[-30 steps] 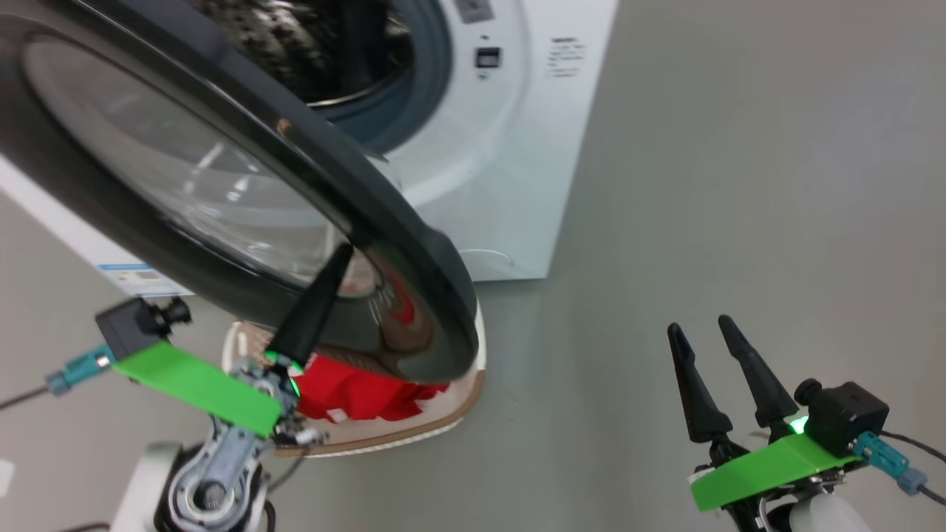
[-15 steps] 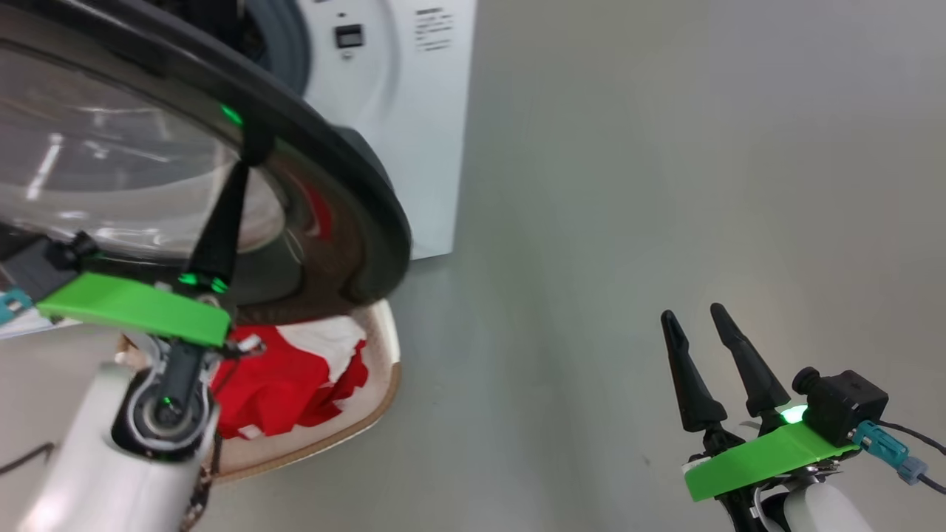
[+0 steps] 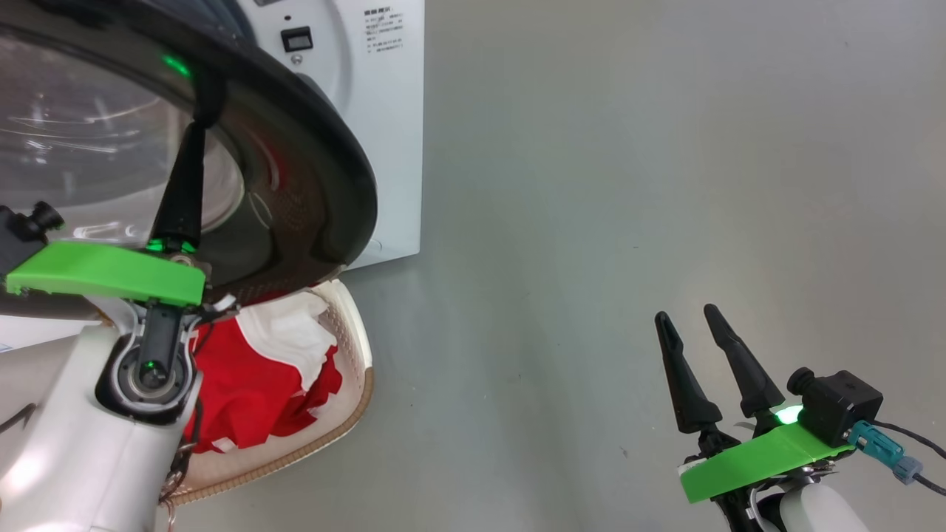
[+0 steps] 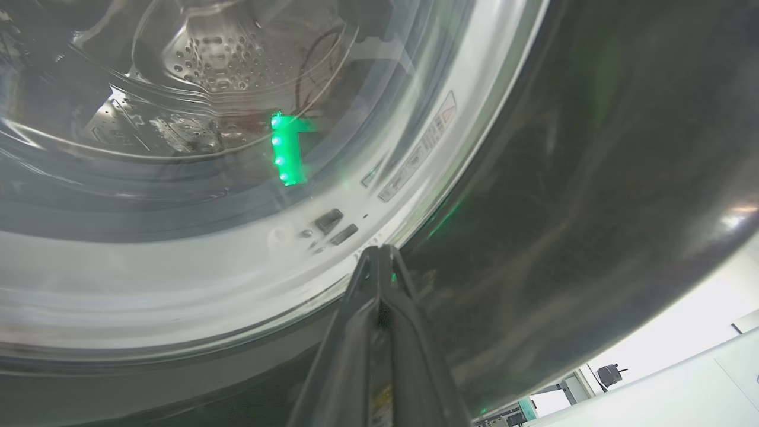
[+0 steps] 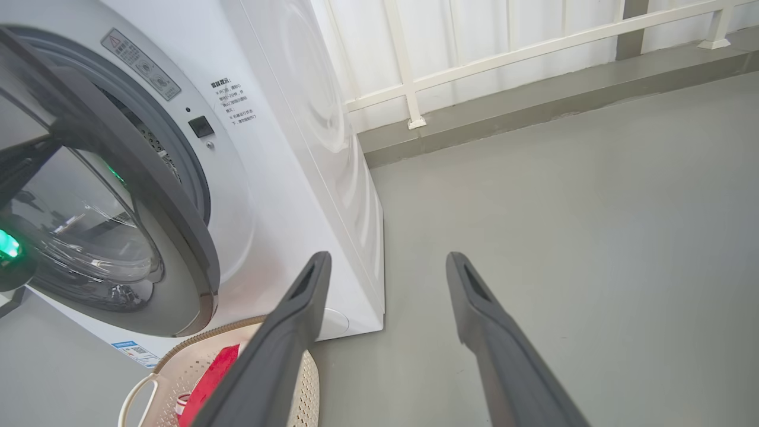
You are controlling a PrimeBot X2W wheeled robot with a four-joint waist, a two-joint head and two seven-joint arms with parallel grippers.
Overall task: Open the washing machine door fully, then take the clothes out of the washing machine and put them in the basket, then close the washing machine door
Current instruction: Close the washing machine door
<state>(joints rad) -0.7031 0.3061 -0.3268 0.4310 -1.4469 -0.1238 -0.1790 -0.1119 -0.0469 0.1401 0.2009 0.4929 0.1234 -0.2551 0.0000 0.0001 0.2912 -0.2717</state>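
Since the clothes (image 3: pixel 251 391) lay in the basket (image 3: pixel 356 347) under the half-open door (image 3: pixel 318 170), the left gripper (image 4: pixel 380 256), fingers pressed together, rested its tip against the door's black rim, apparently to push it toward the washing machine (image 3: pixel 392 148). The right gripper (image 3: pixel 684 312) hung idle over the floor (image 3: pixel 591 185), fingers apart.

floor (image 3: pixel 628 185): grey, smooth | railing (image 5: pixel 533 54): white, above grey kerb (image 5: pixel 533 107)
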